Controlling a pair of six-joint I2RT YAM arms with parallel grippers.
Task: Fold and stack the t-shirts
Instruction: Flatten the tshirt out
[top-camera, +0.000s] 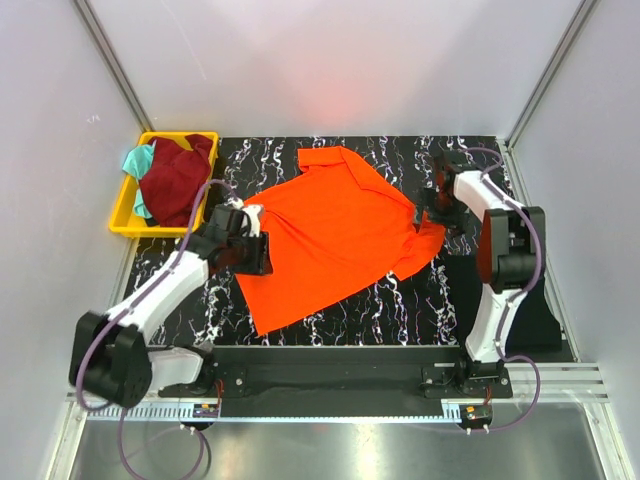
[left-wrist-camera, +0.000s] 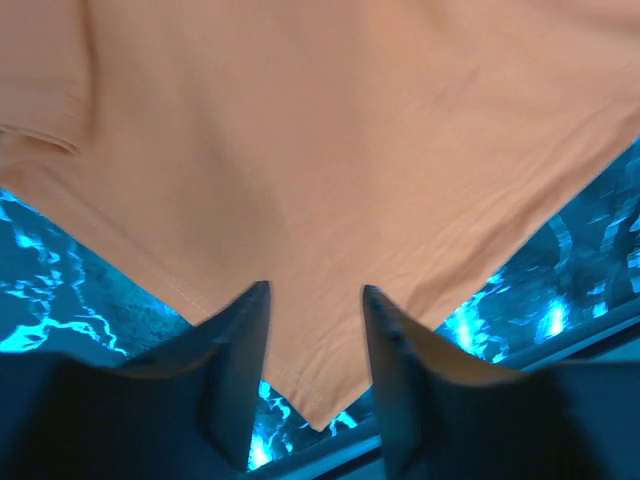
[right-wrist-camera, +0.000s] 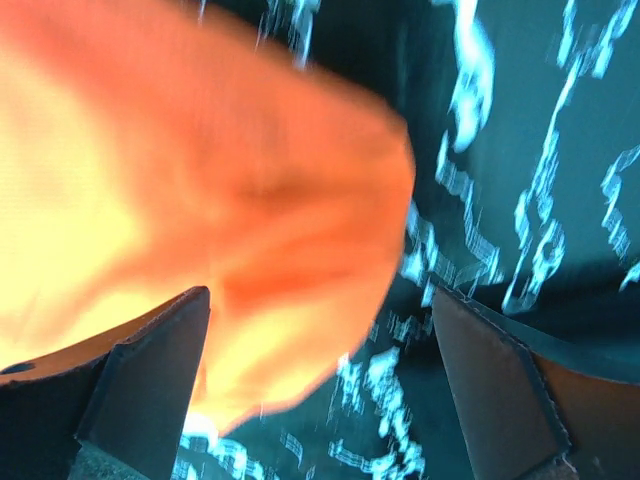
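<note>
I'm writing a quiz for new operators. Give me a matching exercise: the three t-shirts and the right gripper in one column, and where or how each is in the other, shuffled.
1 orange t-shirt
2 maroon t-shirt
3 teal t-shirt
4 right gripper

A piled on top in the yellow bin
B wide open at a sleeve end
C spread on the marbled table
D poking out at the bin's left side

Pairs: 1-C, 2-A, 3-D, 4-B
</note>
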